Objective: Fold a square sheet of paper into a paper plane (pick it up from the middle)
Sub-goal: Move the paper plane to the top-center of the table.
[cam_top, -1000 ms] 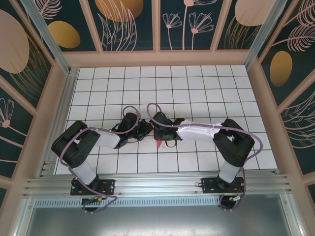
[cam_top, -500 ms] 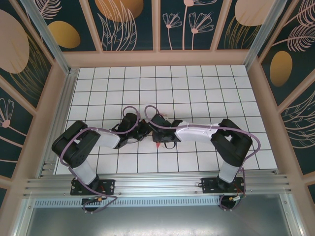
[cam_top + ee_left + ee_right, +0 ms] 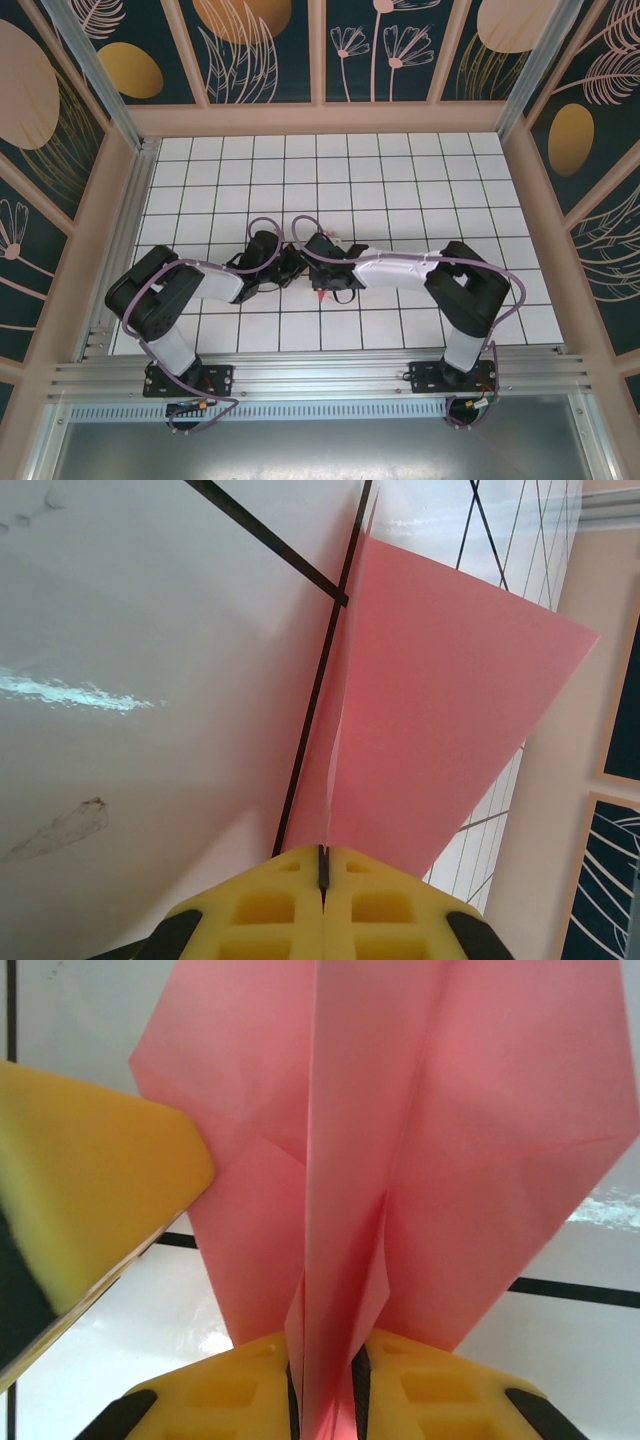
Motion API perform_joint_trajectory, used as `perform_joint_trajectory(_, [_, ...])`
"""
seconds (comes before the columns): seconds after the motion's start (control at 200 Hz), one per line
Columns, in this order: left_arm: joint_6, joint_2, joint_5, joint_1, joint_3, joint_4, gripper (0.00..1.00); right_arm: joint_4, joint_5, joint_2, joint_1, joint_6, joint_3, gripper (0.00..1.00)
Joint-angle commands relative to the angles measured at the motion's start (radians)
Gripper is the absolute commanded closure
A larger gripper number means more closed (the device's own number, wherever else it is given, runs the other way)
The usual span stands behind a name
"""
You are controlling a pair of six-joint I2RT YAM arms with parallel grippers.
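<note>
white-black arms [image 3: 390,268], lilac cables [image 3: 262,221], yellow fingers [image 3: 262,912]

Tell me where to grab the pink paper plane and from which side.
Pinch the paper plane by its centre ridge, the layered, probably stiffest fold. Come from the narrow end, along the crease, a finger each side, as the right pincer sits. The thin wings would likely buckle.
</note>
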Motion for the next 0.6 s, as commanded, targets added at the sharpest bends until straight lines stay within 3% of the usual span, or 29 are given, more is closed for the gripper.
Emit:
perform_joint_trajectory(0.0, [-0.008,-0.002,-0.005,0.003,-0.012,0.02,1.0,-0.029,0.035,0.025,-0.008,0.025,0.03,0.79])
perform_joint_trajectory(0.085, [-0.005,-0.011,-0.008,0.004,-0.011,0.012,1.0,-0.038,0.046,0.022,-0.013,0.036,0.032,0.87])
perform_joint_trajectory(0.13, [0.001,-0.021,-0.013,0.003,-0.009,-0.002,0.95,-0.042,0.064,0.009,-0.014,0.043,0.029,0.91])
perform_joint_trajectory(0.285, [0.045,-0.101,-0.062,0.018,0.003,-0.108,0.65,-0.061,0.129,-0.063,-0.058,0.024,0.017,0.96])
perform_joint_trajectory(0.47, [0.133,-0.236,-0.135,0.097,0.013,-0.283,0.39,-0.02,0.13,-0.087,-0.241,-0.121,0.015,0.99])
perform_joint_trajectory(0.595, [0.188,-0.308,-0.195,0.151,0.026,-0.397,0.3,0.034,0.037,-0.008,-0.362,-0.265,0.09,1.0])
